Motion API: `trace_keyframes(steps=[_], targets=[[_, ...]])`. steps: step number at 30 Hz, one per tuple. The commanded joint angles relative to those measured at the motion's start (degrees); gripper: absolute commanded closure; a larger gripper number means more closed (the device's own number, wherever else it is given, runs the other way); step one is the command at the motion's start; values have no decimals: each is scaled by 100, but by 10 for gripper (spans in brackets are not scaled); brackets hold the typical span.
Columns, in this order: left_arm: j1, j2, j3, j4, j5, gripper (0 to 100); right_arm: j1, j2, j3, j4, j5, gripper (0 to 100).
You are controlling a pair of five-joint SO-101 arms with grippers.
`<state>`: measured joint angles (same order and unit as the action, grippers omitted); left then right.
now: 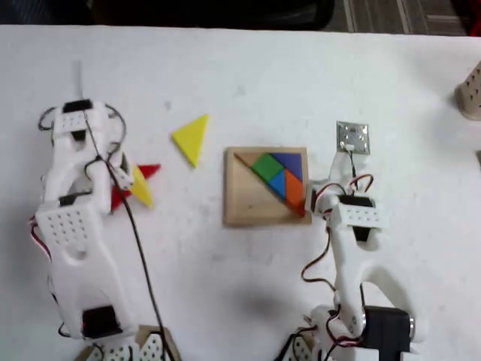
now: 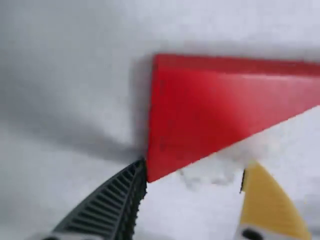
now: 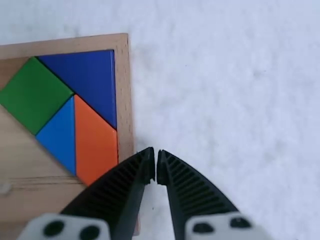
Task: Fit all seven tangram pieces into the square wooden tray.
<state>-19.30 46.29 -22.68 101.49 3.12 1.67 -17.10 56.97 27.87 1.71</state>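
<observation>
Tray [image 3: 123, 90] just beside right pincer [image 3: 155, 163]

Left hand [image 2: 194, 171] hangs low with fingers spread; right hand [image 3: 155, 164] points down (fingers pressed together).

A white bench [image 1: 240, 75] spreads under everything; a small square silvery plate [image 1: 352, 138], the right arm's camera board, is held above it, right of centre; a beige perforated block [image 1: 471, 94] pokes in at the right edge; dark floor [image 1: 225, 11] shows beyond the far side.
</observation>
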Motion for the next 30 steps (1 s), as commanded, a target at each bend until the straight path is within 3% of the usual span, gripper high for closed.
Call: trace_keyframes(steps=[1,6,13,15,24,30], targets=[[505,-1323,738,79,-651,676,-22,-57,-53,-84,264,981],[567,-2774,1152,-387,-1547,676,-22,-57,-53,-84,387,981],[505,-3574,1785,-1758,-5029,676,-22,-66,-53,-84,404,981],[400,-3565,2040,-2215,-5556,676,-22,-66,-53,-84,404,981],[242,-3556,3095,-4026,-6224,674,-48,-57,-53,-84,422,981],[215,-2958,2919,-4510,-6277,674,-57,-48,-53,-92,422,981]])
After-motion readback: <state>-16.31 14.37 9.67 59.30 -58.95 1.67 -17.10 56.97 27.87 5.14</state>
